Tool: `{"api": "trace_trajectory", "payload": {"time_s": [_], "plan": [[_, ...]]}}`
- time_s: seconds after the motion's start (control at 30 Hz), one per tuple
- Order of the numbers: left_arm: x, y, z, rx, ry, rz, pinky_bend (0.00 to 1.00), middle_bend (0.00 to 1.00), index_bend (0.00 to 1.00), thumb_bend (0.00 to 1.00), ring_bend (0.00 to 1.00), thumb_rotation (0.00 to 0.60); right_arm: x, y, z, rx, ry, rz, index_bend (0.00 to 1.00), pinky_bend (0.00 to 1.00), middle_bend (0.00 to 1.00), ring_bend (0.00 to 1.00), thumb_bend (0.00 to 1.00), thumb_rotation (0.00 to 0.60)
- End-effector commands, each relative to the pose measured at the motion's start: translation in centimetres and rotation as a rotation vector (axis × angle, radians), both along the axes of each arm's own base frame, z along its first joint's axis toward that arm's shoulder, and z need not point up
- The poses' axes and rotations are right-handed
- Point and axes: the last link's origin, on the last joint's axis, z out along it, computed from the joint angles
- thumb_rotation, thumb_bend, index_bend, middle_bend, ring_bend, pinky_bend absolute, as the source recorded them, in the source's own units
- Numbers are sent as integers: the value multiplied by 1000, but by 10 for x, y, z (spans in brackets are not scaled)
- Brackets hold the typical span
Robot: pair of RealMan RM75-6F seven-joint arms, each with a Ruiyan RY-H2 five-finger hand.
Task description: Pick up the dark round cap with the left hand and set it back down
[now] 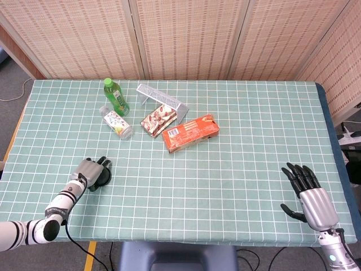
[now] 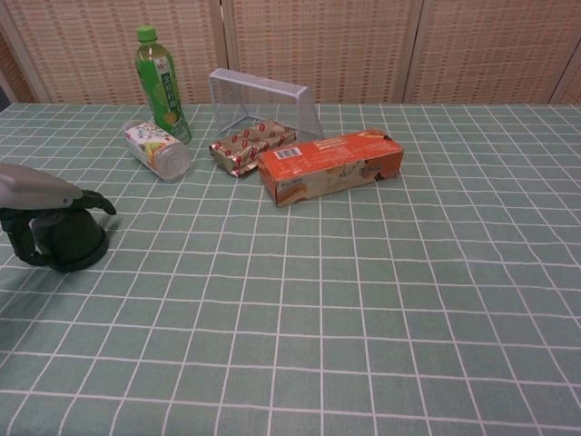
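The dark round cap (image 1: pixel 102 179) (image 2: pixel 71 242) sits flat on the green checked tablecloth at the near left. My left hand (image 1: pixel 90 170) (image 2: pixel 44 191) lies over its top, fingers (image 2: pixel 96 203) stretched out past the cap's rim rather than curled round it, and the thumb hangs down beside the cap's left side. Most of the cap's top is hidden under the hand. My right hand (image 1: pixel 309 192) hovers near the table's front right corner with fingers apart and nothing in it; only the head view shows it.
At the back left stand a green bottle (image 2: pixel 160 84) and a small lying bottle (image 2: pixel 157 150). Beside them are a clear tilted stand (image 2: pixel 264 100), a red-brown snack pack (image 2: pixel 253 145) and an orange box (image 2: pixel 330 166).
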Motion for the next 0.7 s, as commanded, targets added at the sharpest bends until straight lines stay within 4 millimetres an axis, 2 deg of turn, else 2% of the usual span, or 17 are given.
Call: {"api": "trace_trajectory", "payload": {"time_s": [0.03,0.47,0.7], "plan": [[1,1,0,14,-3,-15,131,0,0,406,0,600,0,0,0,0,-1,0,0,0,0,0,124,600],[1,-1,7,25,2,-2,95,0,0,397,0,600,0,0,1,-1,-5,3,0,0,0,0,124,600],[0,0,4,31,-2,-11,55,0,0,381,0,600,1,0,1,-3,-4,4,0,0,0,0,124,600]]}}
